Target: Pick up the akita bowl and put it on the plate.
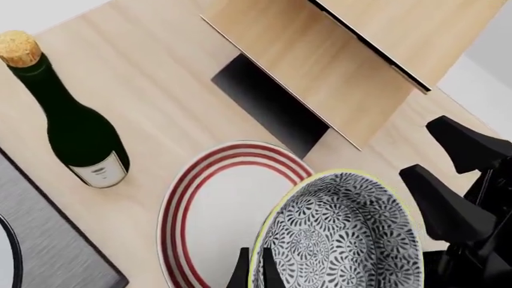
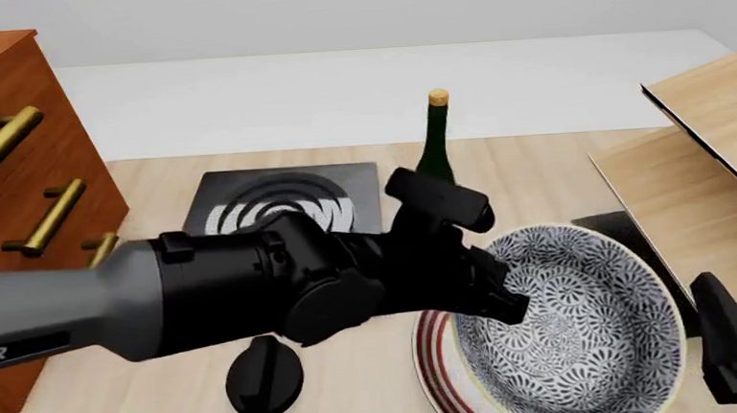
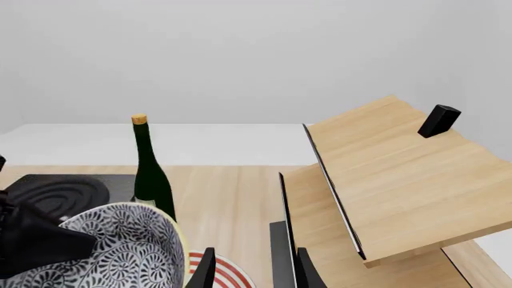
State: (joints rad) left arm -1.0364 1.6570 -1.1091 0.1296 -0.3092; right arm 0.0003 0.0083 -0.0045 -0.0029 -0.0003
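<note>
The akita bowl (image 2: 574, 323), black-and-white patterned with a pale yellow rim, hangs tilted over the plate (image 2: 432, 361). My left gripper (image 2: 509, 299) is shut on the bowl's back-left rim. In the left wrist view its fingers (image 1: 240, 273) straddle the rim of the bowl (image 1: 344, 234), which covers one side of the red-ringed plate (image 1: 212, 210). My right gripper (image 2: 736, 342) stands open just right of the bowl, holding nothing. The right wrist view shows that gripper (image 3: 252, 267) beside the bowl (image 3: 120, 249) and a sliver of the plate (image 3: 224, 273).
A dark green wine bottle (image 2: 436, 145) stands behind the plate. The black stove (image 2: 285, 207) lies at the back left. A wooden drawer cabinet (image 2: 15, 190) fills the left side. A slanted wooden shelf unit (image 2: 707, 176) rises at the right, close to the bowl.
</note>
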